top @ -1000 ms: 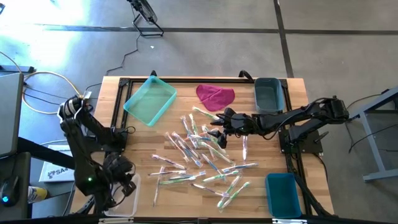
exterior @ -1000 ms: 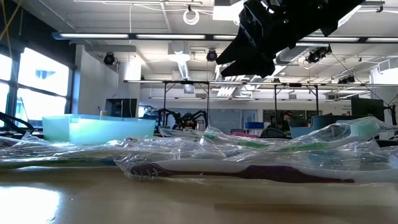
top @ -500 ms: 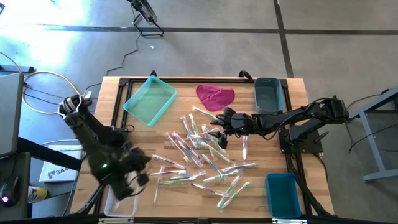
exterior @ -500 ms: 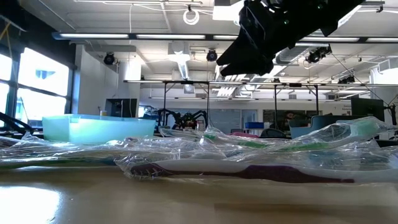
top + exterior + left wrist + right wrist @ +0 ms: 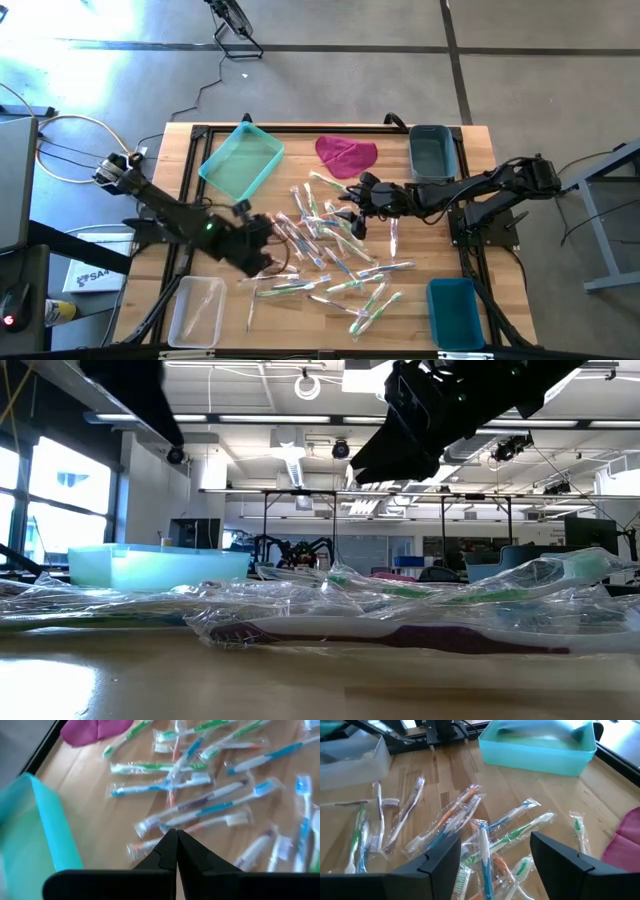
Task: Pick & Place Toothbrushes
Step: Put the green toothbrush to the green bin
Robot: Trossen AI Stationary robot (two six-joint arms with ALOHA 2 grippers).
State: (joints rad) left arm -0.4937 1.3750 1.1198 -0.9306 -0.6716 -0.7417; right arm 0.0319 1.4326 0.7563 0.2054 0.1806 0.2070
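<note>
High view showing the toothbrushes (image 5: pixel 325 250) lying scattered across the middle of the worktop (image 5: pixel 420 300), thin, in clear shiny wrappers, with green, blue, pink and white handles. Ringing them: a magenta cloth (image 5: pixel 346 154), a light teal tray (image 5: pixel 241 161), a grey bin (image 5: pixel 432 152), a blue bin (image 5: pixel 455 312), a clear tub (image 5: pixel 197 311). Left gripper (image 5: pixel 262 250) hanging clenched at the pile's left edge, possibly blurred. Right gripper (image 5: pixel 347 205) spreading released above the pile's far side.

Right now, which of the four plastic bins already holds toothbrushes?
The clear plastic bin at the left front corner; wrapped toothbrushes show inside it, while the three blue ones look empty.
</note>
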